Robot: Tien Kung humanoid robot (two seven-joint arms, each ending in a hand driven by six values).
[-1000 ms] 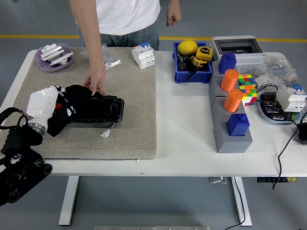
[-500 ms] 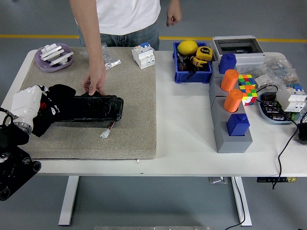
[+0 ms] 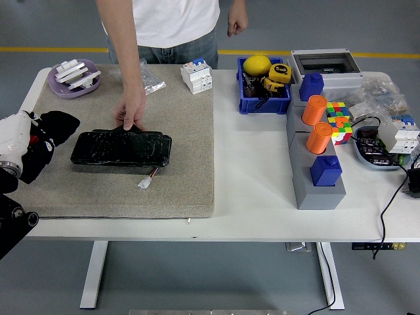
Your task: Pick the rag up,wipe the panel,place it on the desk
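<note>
The black panel lies flat on the beige mat, fully uncovered. A person's hand rests on the panel's far edge. My left hand, white with black fingers, is at the mat's left edge and is shut on the black rag, which hangs just left of the panel, apart from it. My right arm is out of view.
A purple dish with white parts sits at the mat's far left. A white breaker, a blue bin, a grey block with orange and blue pegs and a cube puzzle stand to the right.
My left hand has slid left with the rag, off the panel's left end to the mat's edge. The panel is now fully exposed. The person's hand stays on it.
</note>
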